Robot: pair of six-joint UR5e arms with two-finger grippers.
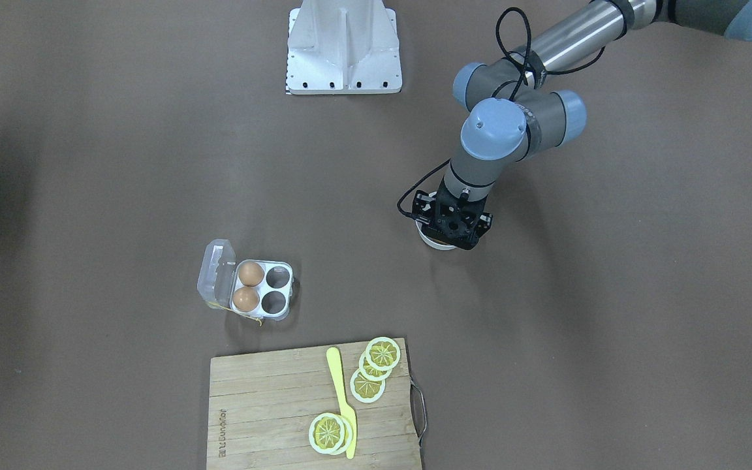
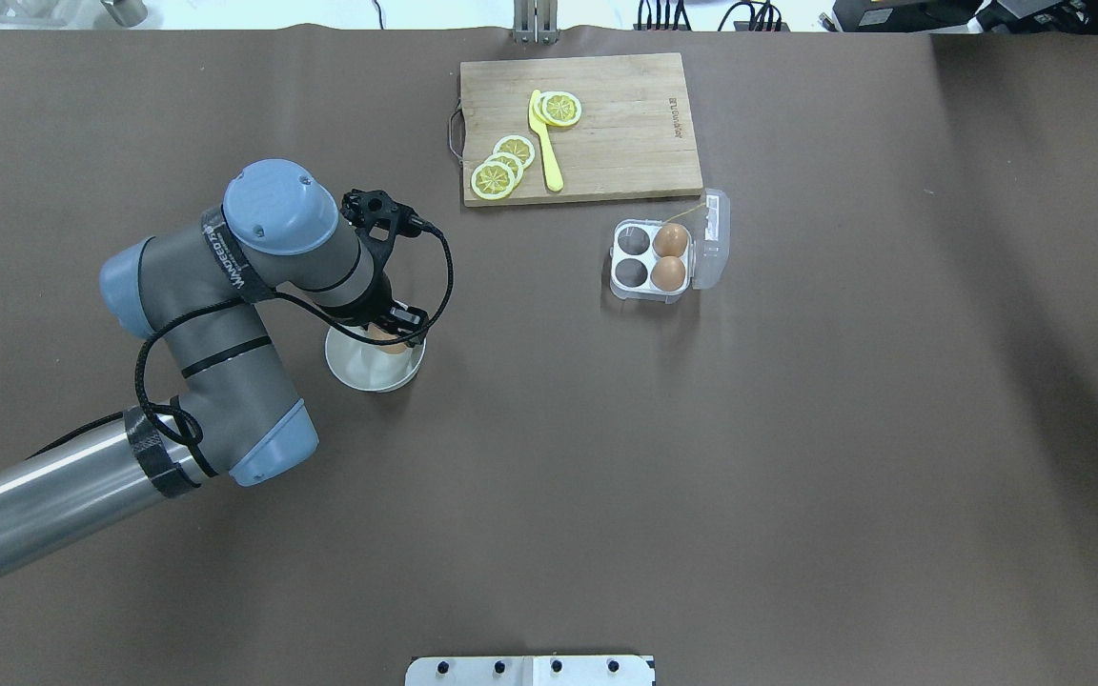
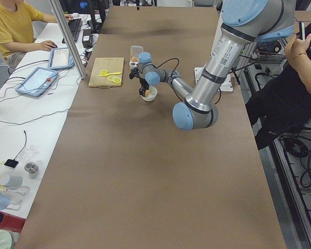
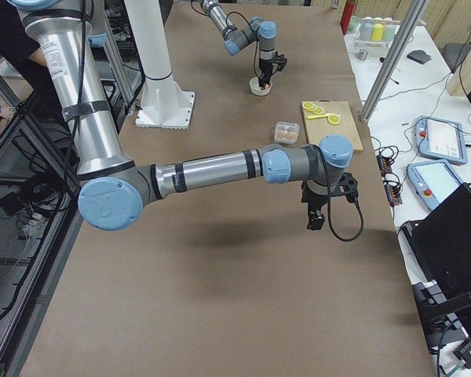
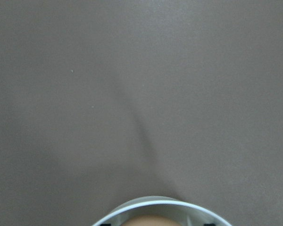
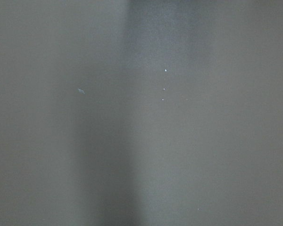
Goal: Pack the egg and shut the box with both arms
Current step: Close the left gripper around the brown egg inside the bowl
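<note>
Wide brown counter (image 2: 797, 476), left hand (image 2: 395, 332) spread wide astride egg (image 5: 148, 220) in bowl (image 2: 358, 372), box (image 2: 665, 259) well apart, right hand (image 4: 313, 218) wide open and empty.

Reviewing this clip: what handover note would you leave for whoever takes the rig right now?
Left gripper: down in the white bowl over the egg; grip cannot be told.
Right gripper: hovering over bare table, away from the box; wide open and empty.
Done: two eggs in the box, lid open.
To do: move the bowl egg to an empty cell, close the lid with both arms.
</note>
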